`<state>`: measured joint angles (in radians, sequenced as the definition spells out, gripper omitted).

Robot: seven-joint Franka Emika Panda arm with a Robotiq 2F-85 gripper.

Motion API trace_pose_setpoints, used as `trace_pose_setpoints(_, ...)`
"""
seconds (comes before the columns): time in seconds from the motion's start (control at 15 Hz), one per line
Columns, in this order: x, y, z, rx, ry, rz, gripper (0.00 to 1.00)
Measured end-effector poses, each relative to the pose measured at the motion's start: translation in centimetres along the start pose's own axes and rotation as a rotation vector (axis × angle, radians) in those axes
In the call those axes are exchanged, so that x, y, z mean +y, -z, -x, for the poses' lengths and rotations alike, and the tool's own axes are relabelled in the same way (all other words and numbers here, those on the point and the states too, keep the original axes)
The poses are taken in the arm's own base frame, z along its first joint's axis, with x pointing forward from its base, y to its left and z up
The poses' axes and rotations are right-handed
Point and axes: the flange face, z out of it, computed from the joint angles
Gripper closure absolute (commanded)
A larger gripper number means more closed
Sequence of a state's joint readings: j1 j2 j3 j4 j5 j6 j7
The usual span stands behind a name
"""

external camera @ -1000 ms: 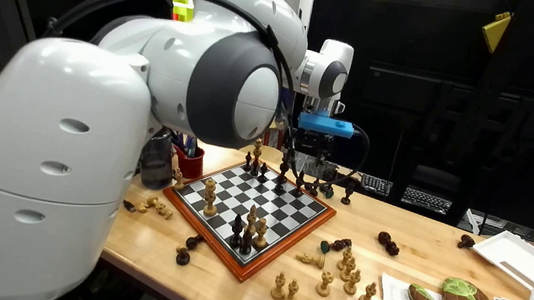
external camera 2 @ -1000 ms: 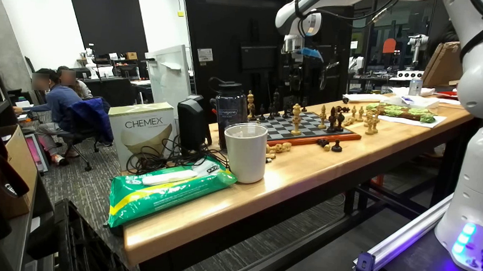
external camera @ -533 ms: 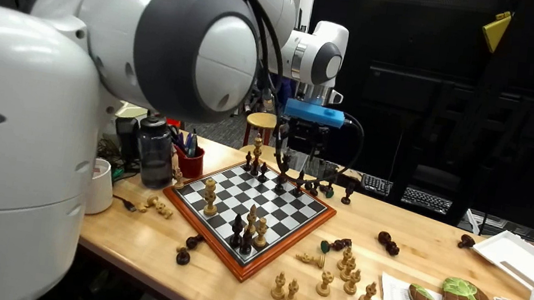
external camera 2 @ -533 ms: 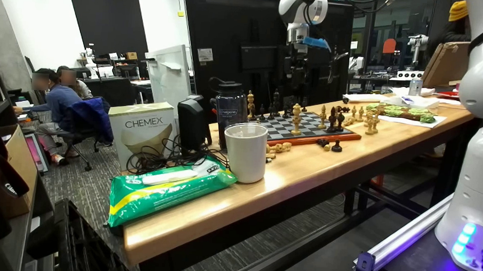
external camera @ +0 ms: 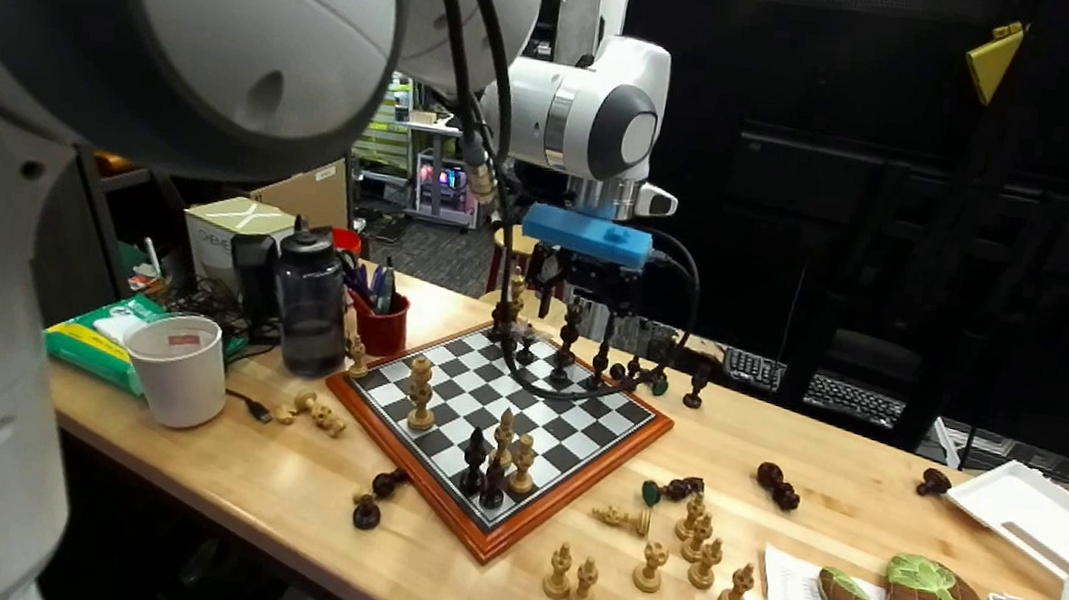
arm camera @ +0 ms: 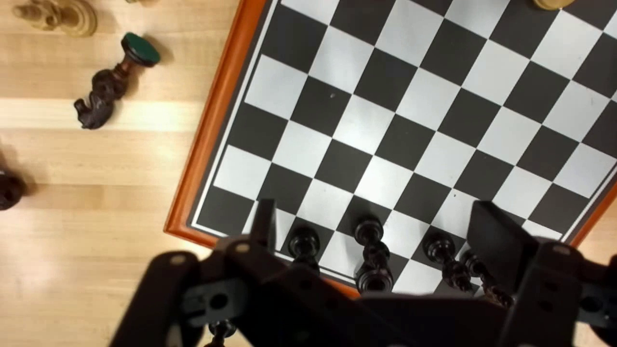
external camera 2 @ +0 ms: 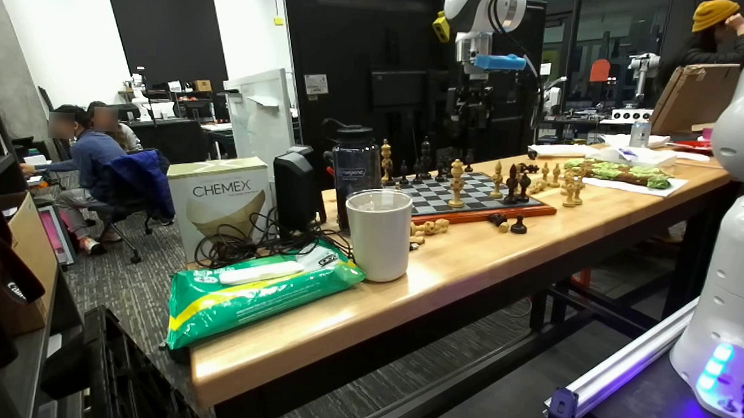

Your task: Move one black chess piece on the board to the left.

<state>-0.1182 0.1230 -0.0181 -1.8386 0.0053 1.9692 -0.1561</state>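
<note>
The chessboard (external camera: 460, 377) lies on the wooden table, checked with a reddish-brown border. It also shows in the wrist view (arm camera: 361, 125). My gripper (external camera: 577, 317) is open and empty above the board's back corner; it also shows in an exterior view (external camera 2: 471, 115). In the wrist view a tall black piece (arm camera: 373, 260) stands between the spread fingers (arm camera: 373, 205). A black piece (arm camera: 304, 243) is near the left finger; another (arm camera: 441, 248) is near the right finger. Other black pieces (external camera: 474, 461) stand by the front corner. I cannot tell the exact height above the pieces.
Light pieces (external camera: 421, 396) stand on the board and several (external camera: 650, 567) beside it. Fallen black pieces (external camera: 674, 490) lie on the table. A bottle (external camera: 307, 304), red pen cup (external camera: 378, 328) and white mug (external camera: 179, 370) stand at the side. A cable (external camera: 697, 288) loops from the wrist.
The arm has swung, carrying the open gripper across the board's back corner, leftward in an exterior view. The wrist has turned a little. The chess pieces have not visibly moved.
</note>
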Motion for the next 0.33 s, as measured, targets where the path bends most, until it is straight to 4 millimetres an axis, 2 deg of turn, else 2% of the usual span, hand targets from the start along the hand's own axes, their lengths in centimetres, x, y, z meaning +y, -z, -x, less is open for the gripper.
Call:
trace_pose_setpoints(0.2,-0.3,0.0,1.9,-0.003,-0.002,-0.005,0.00)
trace_pose_setpoints(0.33,-0.4,0.2,2.4,0.000,-0.003,-0.005,0.00)
